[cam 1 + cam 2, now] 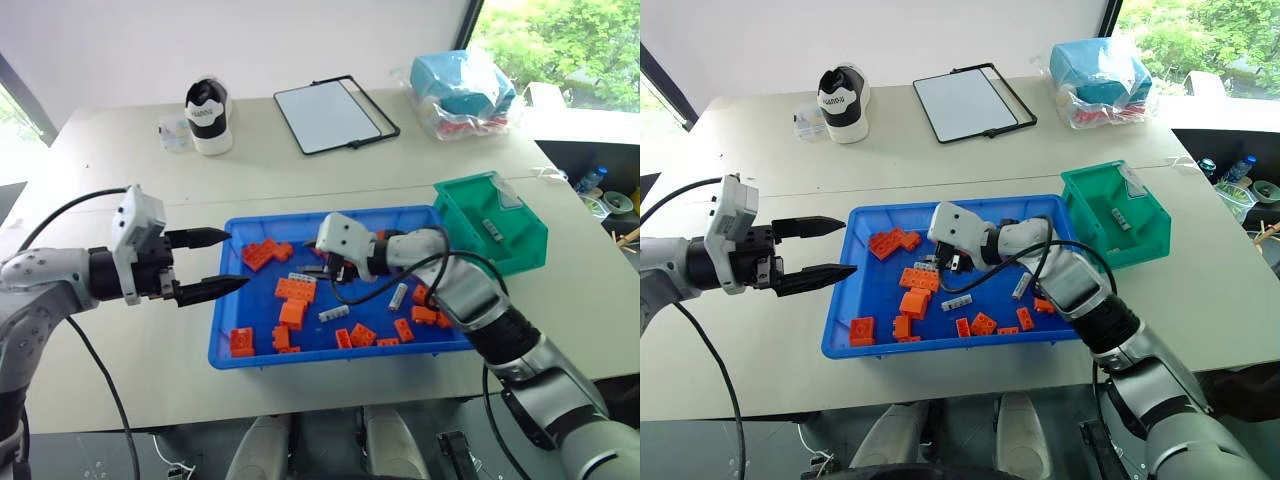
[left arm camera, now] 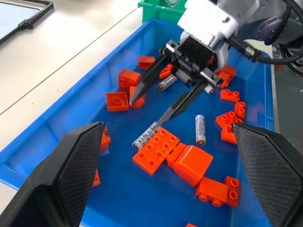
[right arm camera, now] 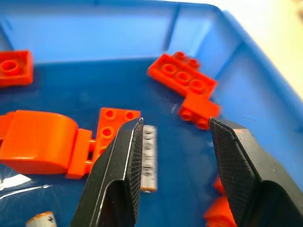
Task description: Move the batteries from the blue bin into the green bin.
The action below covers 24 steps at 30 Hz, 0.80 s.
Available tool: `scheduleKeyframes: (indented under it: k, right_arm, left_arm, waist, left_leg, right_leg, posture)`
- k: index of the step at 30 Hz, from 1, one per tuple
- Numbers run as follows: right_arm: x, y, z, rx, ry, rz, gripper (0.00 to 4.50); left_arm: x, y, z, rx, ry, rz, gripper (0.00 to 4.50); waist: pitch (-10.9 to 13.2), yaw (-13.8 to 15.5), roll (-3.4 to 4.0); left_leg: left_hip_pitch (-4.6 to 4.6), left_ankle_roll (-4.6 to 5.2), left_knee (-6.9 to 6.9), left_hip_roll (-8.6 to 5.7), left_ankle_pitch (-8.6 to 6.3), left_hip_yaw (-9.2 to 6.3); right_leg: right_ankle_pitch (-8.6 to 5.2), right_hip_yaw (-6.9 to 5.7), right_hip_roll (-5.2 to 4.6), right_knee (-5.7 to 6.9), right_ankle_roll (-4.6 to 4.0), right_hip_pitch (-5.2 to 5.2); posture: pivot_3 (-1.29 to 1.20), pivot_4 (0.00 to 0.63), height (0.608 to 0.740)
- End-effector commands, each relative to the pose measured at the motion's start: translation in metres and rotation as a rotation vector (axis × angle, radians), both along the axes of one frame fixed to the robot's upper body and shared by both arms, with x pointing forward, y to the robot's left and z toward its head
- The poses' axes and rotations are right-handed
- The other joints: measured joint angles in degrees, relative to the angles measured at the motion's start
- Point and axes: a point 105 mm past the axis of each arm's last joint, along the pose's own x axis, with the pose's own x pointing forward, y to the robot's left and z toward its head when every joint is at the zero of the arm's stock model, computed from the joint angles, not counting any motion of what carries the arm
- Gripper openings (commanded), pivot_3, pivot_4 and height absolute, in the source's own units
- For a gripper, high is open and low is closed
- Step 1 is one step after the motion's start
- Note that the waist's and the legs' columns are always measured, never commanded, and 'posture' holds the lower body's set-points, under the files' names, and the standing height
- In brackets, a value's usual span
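Right gripper (image 2: 151,111) spread, empty, over a battery (image 2: 146,136) lying beside orange bricks (image 2: 156,152) in the blue bin (image 1: 222,330). Small smooth rigid cylinder (probably rolls): pinch mid-body across its width. Left gripper (image 1: 220,262) spread, idle.

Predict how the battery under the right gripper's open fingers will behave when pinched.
The battery is a smooth cylinder lying flat, so it may roll away. It looks rigid and could slip. The orange brick beside it might stop a roll.
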Motion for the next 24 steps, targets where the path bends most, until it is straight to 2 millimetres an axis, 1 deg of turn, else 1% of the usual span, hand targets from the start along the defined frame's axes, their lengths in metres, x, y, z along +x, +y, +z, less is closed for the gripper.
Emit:
scheduleKeyframes:
  k: [1, 5, 10, 11, 12, 13, 15, 18, 22, 24]
  right_arm:
    - [0.000, 0.008, -0.001, -0.067, 0.009, 0.035, 2.23]
    - [0.002, 0.010, -0.009, -0.113, 0.052, 0.039, 2.23]
    - [0.002, 0.003, -0.020, -0.146, 0.082, 0.030, 2.23]
    - [0.001, 0.002, -0.021, -0.141, 0.100, 0.023, 1.99]
    - [0.001, 0.002, -0.020, -0.121, 0.131, 0.014, 1.70]
    - [0.000, 0.003, -0.014, -0.071, 0.191, -0.009, 1.45]
    - [-0.001, 0.006, -0.001, 0.008, 0.274, -0.027, 1.45]
    - [-0.005, 0.007, 0.013, 0.056, 0.340, -0.029, 1.45]
    - [-0.003, 0.006, 0.019, 0.065, 0.356, -0.053, 1.45]
    - [0.002, 0.005, 0.019, 0.064, 0.352, -0.072, 1.45]
  left_arm:
    - [-0.005, 0.001, 0.010, 0.008, -0.035, -0.010, 4.50]
    - [-0.006, 0.002, 0.011, 0.013, -0.037, -0.010, 4.50]
    - [-0.005, 0.001, 0.012, 0.008, -0.047, -0.004, 4.50]
    - [-0.005, 0.001, 0.013, 0.007, -0.048, -0.003, 4.50]
    - [-0.004, 0.001, 0.013, 0.006, -0.049, -0.002, 4.50]
    - [-0.004, 0.001, 0.013, 0.006, -0.051, 0.000, 4.50]
    - [-0.003, 0.003, 0.014, 0.005, -0.053, 0.004, 4.50]
    - [-0.002, 0.004, 0.015, 0.008, -0.055, 0.008, 4.50]
    - [0.000, 0.004, 0.016, 0.007, -0.062, 0.008, 4.50]
    - [0.001, 0.004, 0.016, 0.006, -0.067, 0.006, 4.50]
  waist:
    - [0.00, -0.02, 0.00]
    - [0.00, -0.01, 0.00]
    - [-0.01, 0.07, -0.02]
    - [-0.01, 0.05, -0.02]
    - [-0.01, 0.04, -0.02]
    - [-0.02, 0.01, -0.03]
    - [-0.02, 0.00, -0.03]
    - [-0.02, 0.03, -0.03]
    - [-0.02, 0.00, -0.03]
    - [-0.02, 0.00, -0.02]
  left_leg:
    - [0.00, -0.01, 0.00, 0.00, 0.00, 0.00]
    - [0.00, -0.01, -0.01, 0.00, 0.00, -0.01]
    - [0.00, -0.01, 0.01, -0.01, 0.00, -0.02]
    - [0.00, -0.02, 0.01, -0.01, 0.00, -0.01]
    - [0.01, -0.02, 0.00, -0.01, 0.00, -0.02]
    - [0.01, -0.02, 0.00, -0.01, 0.00, -0.02]
    - [0.02, -0.02, 0.00, -0.01, 0.01, -0.03]
    - [0.01, -0.02, 0.00, -0.01, 0.01, -0.04]
    - [0.01, -0.02, 0.00, -0.01, 0.01, -0.04]
    - [0.01, -0.02, 0.00, -0.01, 0.01, -0.04]
  right_leg:
    - [0.00, 0.00, 0.00, 0.00, 0.00, 0.00]
    - [0.00, 0.00, 0.01, 0.01, 0.00, -0.01]
    - [0.00, 0.00, 0.00, 0.01, 0.00, 0.01]
    - [0.00, 0.00, 0.00, 0.01, 0.00, 0.01]
    - [0.00, 0.00, 0.01, 0.01, 0.00, 0.01]
    - [0.00, 0.00, 0.01, 0.01, 0.00, 0.01]
    - [0.00, 0.00, 0.01, 0.02, 0.00, 0.01]
    - [0.01, 0.00, 0.00, 0.03, -0.01, 0.01]
    - [0.01, 0.00, 0.00, 0.03, -0.01, 0.00]
    - [0.01, 0.00, 0.00, 0.03, -0.01, 0.00]
  posture:
    - [0.00, 0.150, 0.731]
    - [0.00, 0.150, 0.731]
    - [0.00, 0.150, 0.731]
    - [0.00, 0.150, 0.731]
    - [0.00, 0.150, 0.731]
    - [0.00, 0.150, 0.731]
    - [0.00, 0.150, 0.731]
    - [0.00, 0.150, 0.731]
    - [0.00, 0.150, 0.731]
    - [0.00, 0.150, 0.731]
